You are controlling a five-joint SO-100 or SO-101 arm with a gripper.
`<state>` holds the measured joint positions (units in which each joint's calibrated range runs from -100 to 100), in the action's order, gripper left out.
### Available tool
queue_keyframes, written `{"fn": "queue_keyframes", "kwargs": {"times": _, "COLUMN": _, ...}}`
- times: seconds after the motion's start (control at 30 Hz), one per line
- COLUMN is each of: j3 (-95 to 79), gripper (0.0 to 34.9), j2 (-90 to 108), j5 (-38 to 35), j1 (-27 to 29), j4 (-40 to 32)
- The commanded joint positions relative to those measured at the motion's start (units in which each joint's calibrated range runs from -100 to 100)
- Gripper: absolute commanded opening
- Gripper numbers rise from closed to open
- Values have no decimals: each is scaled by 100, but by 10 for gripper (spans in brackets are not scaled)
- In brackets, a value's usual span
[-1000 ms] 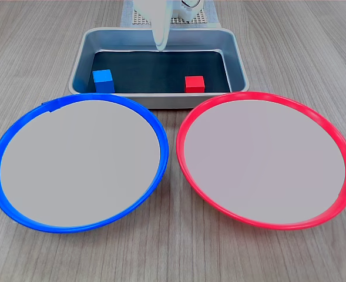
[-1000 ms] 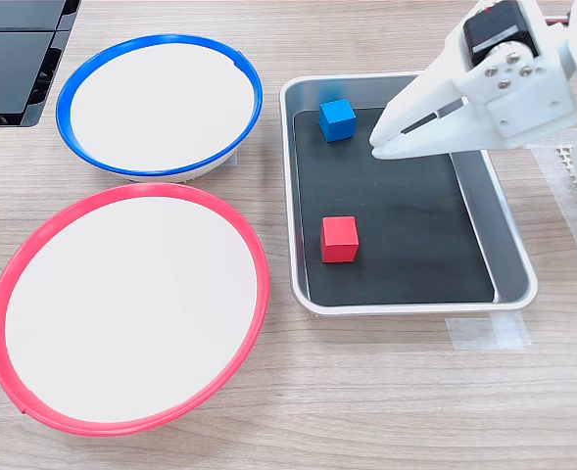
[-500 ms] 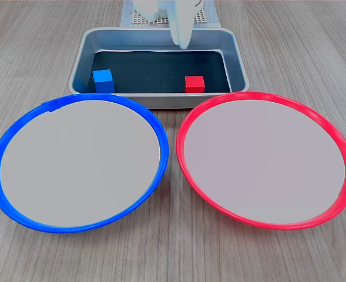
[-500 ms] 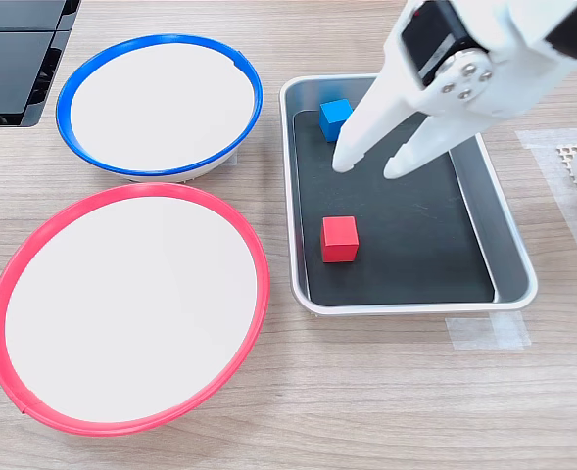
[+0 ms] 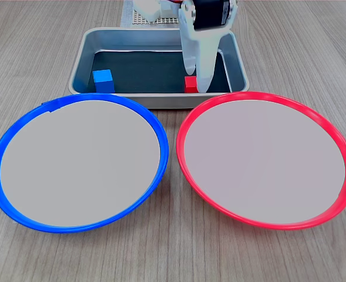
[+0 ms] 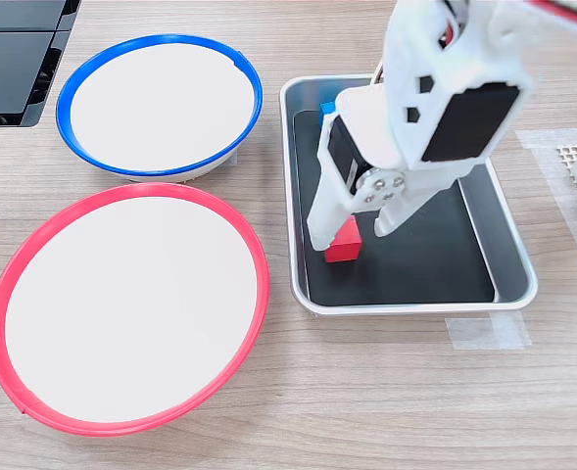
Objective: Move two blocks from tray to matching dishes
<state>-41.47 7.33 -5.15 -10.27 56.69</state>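
Gripper is down inside the tray, jaws parted, one finger on each side of the red block; block sits on the dark tray floor, not clamped. Blue block rests at the first exterior view's left end of the tray, mostly hidden behind the arm in the second exterior view. Blue-rimmed dish and red-rimmed dish lie side by side on the wood-grain surface, both holding nothing.

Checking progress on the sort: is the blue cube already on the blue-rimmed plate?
No, in the first exterior view the blue cube sits in the metal tray, and the blue-rimmed plate holds nothing.
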Motion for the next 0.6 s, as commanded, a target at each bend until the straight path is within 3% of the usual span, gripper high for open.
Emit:
{"fn": "queue_keyframes", "kwargs": {"times": 0.0, "j3": 255, "gripper": 133, "j2": -149, "j5": -93, "j1": 109, "j4": -60}}
{"fn": "queue_keyframes", "kwargs": {"times": 0.03, "j3": 264, "gripper": 122, "j2": -166, "j5": -103, "j1": 118, "j4": -60}}
{"fn": "queue_keyframes", "kwargs": {"times": 0.1, "j3": 346, "gripper": 29, "j2": -226, "j5": -161, "j1": 128, "j4": -11}}
{"fn": "queue_keyframes", "kwargs": {"times": 0.13, "j3": 428, "gripper": 4, "j2": -226, "j5": -190, "j1": 118, "j4": 88}}
{"fn": "queue_keyframes", "kwargs": {"times": 0.37, "j3": 2513, "gripper": 2, "j2": -175, "j5": -151, "j1": -277, "j4": 1500}}
{"fn": "queue_keyframes", "kwargs": {"times": 0.47, "j3": 3633, "gripper": 2, "j2": -499, "j5": 73, "j1": -484, "j4": 1261}}
{"fn": "queue_keyframes", "kwargs": {"times": 0.57, "j3": 4152, "gripper": 2, "j2": -1053, "j5": 147, "j1": -701, "j4": 584}}
